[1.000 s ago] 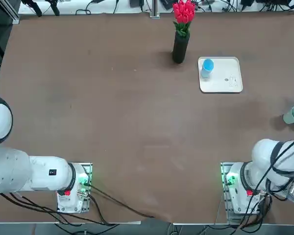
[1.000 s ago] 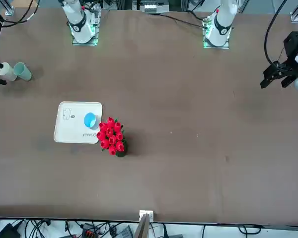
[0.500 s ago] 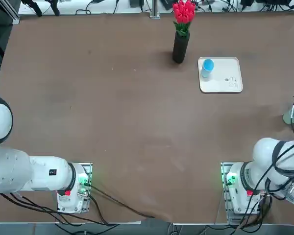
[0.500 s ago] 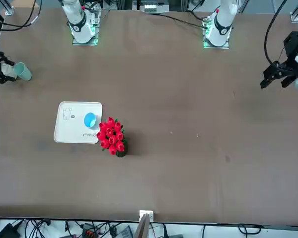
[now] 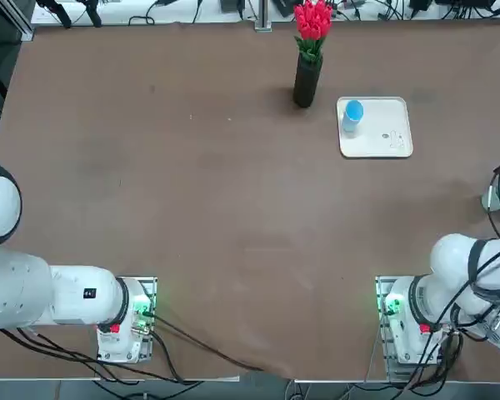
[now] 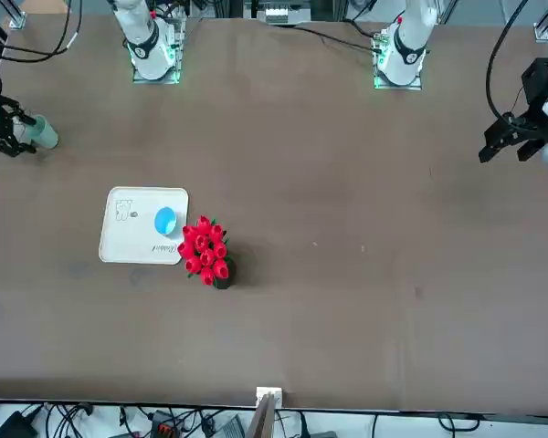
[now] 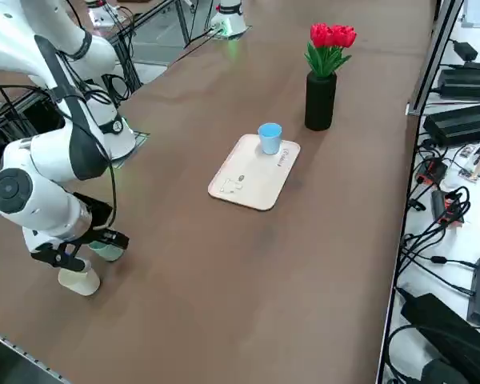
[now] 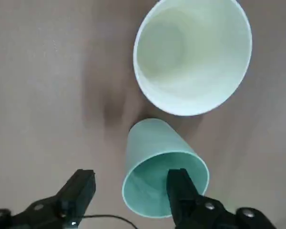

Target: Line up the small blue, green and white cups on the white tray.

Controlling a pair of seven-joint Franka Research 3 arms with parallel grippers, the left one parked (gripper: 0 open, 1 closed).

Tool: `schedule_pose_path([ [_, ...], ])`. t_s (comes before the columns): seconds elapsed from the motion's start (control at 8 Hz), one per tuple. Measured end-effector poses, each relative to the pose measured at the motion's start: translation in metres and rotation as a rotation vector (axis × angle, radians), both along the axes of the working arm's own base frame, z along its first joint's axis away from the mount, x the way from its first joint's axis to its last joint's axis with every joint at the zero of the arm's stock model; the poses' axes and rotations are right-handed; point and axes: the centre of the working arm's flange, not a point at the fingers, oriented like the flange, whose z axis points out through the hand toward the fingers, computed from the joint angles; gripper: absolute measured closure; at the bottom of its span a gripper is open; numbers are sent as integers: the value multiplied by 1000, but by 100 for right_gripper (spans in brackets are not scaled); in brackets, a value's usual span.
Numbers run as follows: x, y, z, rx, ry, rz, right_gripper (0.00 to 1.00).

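Right side view, white tray [image 7: 248, 182]: centre of the frame, well apart from the jaws.
Right jaws [image 8: 131, 174]: open, lower left in the side view.
Green cup [image 7: 108, 252]: lower left, upright; wrist view puts its mouth between the jaws, off-centre, overlapped by one finger.
Likely need: centring on that upright axis before closing.

My two black fingers [image 8: 76, 198] stand apart, one across the mouth of the pale teal-green tapered plastic cup [image 8: 157, 167]; beside it is the creamy white tapered plastic cup [image 8: 193, 57].
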Motion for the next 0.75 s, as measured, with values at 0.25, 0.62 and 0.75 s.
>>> schedule_pose_path([
  [0.25, -3, -1, -13, 10, 5, -14, 37],
  [0.62, -2, 0, -14, 29, 13, -16, 96],
  [0.75, 0, 2, -7, 43, 16, -14, 97],
])
